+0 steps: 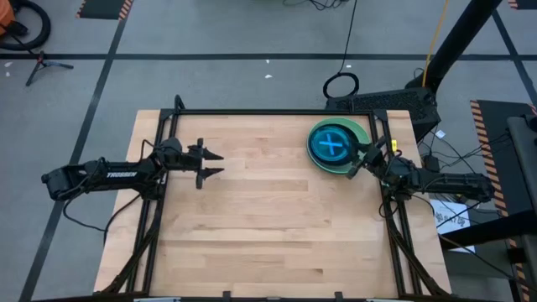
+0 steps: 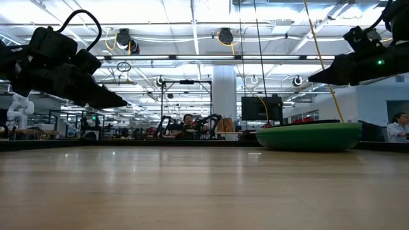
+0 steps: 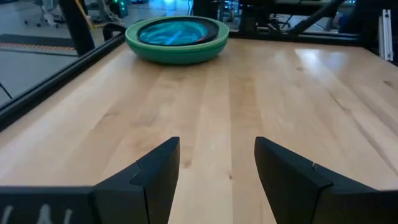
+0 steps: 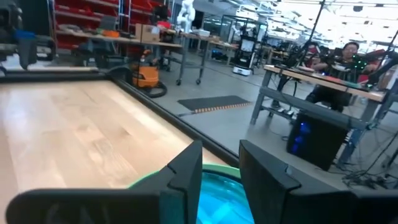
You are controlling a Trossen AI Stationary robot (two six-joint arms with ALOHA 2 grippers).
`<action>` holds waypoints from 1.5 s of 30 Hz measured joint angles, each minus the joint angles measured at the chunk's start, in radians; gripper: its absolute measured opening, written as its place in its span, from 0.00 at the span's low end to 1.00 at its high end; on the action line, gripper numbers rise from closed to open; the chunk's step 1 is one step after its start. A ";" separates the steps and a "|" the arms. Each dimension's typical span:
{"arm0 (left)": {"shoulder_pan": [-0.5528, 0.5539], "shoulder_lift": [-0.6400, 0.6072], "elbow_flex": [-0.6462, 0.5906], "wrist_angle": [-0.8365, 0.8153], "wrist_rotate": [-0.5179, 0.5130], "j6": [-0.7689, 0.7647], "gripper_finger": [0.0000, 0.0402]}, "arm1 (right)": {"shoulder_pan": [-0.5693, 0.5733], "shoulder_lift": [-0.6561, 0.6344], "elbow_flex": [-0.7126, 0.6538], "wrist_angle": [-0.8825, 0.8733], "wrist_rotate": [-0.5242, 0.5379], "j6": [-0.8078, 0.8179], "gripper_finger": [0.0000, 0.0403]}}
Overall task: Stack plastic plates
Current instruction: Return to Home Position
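The plastic plates sit in one stack (image 1: 336, 144) near the table's far right corner. A mint green plate is at the bottom, a dark rim shows above it, and a cyan-blue plate lies on top. The stack rests flat on the wood (image 2: 310, 136) (image 3: 177, 38). My right gripper (image 1: 367, 158) hovers at the stack's right near rim, fingers slightly apart, raised above the plates (image 2: 313, 78); the cyan plate (image 4: 217, 199) shows below its fingers (image 4: 221, 155). My left gripper (image 1: 214, 164) is open above the table's left side (image 3: 217, 162), far from the stack.
Bare wood lies between the two grippers and across the table's near half (image 1: 268, 235). A black frame rail (image 1: 277, 111) runs along the table's edges. Cables and a stand (image 1: 394, 102) sit beyond the far right corner. People sit at desks in the room behind (image 2: 188, 121).
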 joint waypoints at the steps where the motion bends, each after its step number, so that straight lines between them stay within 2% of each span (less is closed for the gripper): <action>1: 0.000 0.000 0.000 -0.004 0.000 0.000 0.53 | 0.000 0.004 0.000 0.000 0.000 -0.007 0.24; 7: -0.003 0.000 0.000 0.004 0.050 0.029 0.53 | 0.000 0.051 0.000 0.001 0.000 0.001 0.24; 10: -0.003 0.000 0.000 0.004 0.039 0.062 0.53 | 0.000 0.086 0.000 0.001 0.002 0.045 0.24; 12: -0.003 0.000 0.000 0.004 -0.033 0.057 0.53 | 0.000 0.110 0.000 0.001 0.002 0.091 0.24; 16: -0.003 0.000 0.001 0.002 -0.260 0.007 0.53 | 0.000 0.143 0.000 0.002 0.000 0.105 0.24; 20: -0.003 0.000 0.001 -0.003 -0.364 -0.015 0.53 | 0.013 0.149 0.000 0.006 -0.082 0.080 0.24; 24: -0.003 0.000 0.001 -0.004 -0.367 -0.034 0.53 | 0.025 0.148 0.000 0.021 -0.105 0.058 0.24; 28: -0.004 0.000 0.002 -0.050 -0.367 -0.060 0.53 | 0.054 0.148 0.000 0.044 -0.187 0.017 0.24; 33: -0.004 0.000 0.002 -0.105 -0.366 -0.061 0.53 | 0.072 0.148 0.000 0.104 -0.179 -0.032 0.24; 38: -0.004 0.000 0.002 -0.107 -0.366 -0.051 0.53 | 0.072 0.148 0.000 0.072 -0.178 -0.026 0.24; 45: -0.023 0.000 0.002 -0.103 -0.313 -0.007 0.53 | 0.072 0.148 0.000 0.093 -0.183 -0.043 0.24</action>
